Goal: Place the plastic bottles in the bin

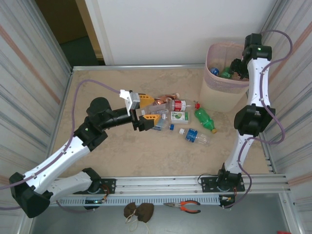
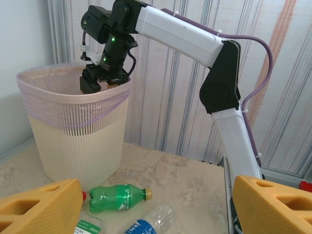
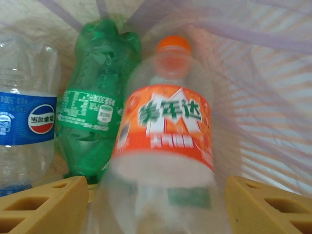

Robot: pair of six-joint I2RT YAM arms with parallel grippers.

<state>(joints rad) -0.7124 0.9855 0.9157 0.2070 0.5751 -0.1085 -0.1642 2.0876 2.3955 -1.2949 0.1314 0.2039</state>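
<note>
Top: right gripper [image 1: 237, 68] sits over the bin [image 1: 229, 95] at the far right. Left gripper [image 1: 147, 113] hangs low over loose bottles [image 1: 178, 116] mid-table.
Left wrist: left fingers [image 2: 44, 207] spread wide, nothing between them. A green bottle [image 2: 117, 196] lies near the bin's foot.
Right wrist: right jaws parted, with a blurred orange-label bottle [image 3: 168, 126] between them. It is inside the bin beside two others.

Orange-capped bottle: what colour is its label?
Orange, with green lettering; the bottle shows best in right wrist view.
</note>
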